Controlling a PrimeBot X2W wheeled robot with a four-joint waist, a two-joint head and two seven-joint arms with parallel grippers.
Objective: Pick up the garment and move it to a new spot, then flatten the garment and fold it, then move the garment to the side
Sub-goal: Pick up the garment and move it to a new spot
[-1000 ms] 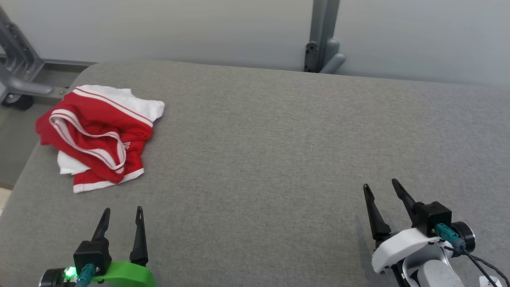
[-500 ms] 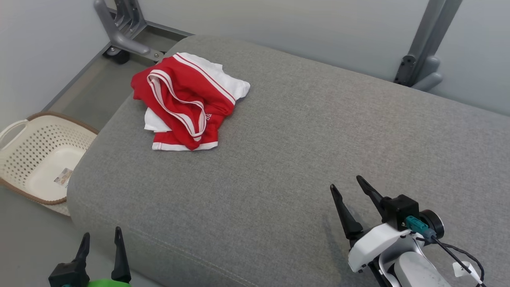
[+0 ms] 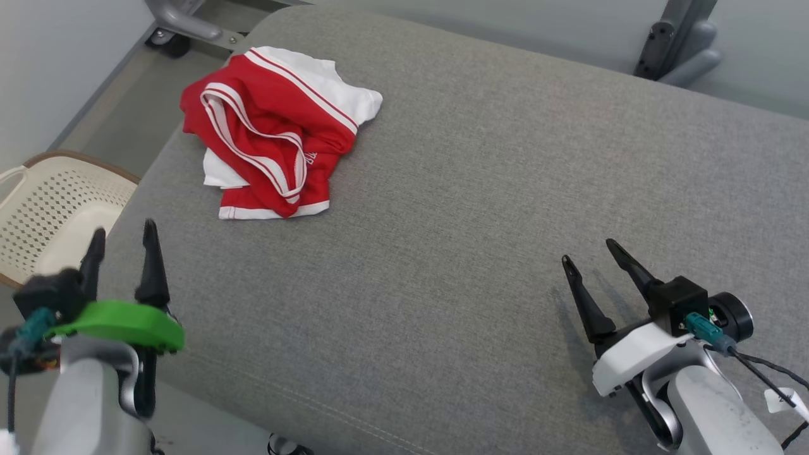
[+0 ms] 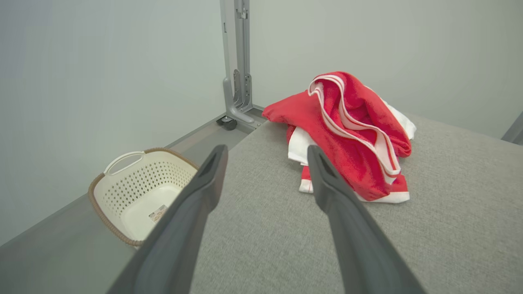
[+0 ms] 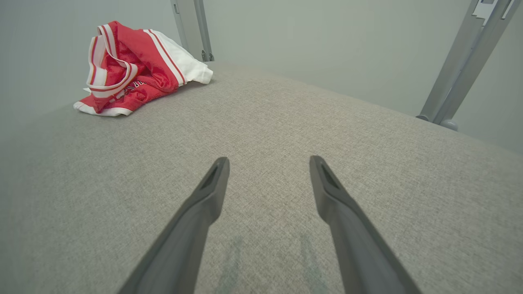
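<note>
Bare cushion (image 3: 474, 221) is lying open ahead of the right claw (image 3: 587, 249) and across to the left claw (image 3: 124, 227). Ahead of the left claw the crumpled garment (image 3: 265, 126) is blocking the way; a basket (image 3: 38, 215) is standing left of that claw.

L tool (image 3: 124, 227) up — cam panned left.

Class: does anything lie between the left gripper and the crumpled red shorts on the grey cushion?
Nothing visible does. Bare grey cushion lies between the open left gripper and the garment; the cream basket sits on the floor, off to the side.
</note>
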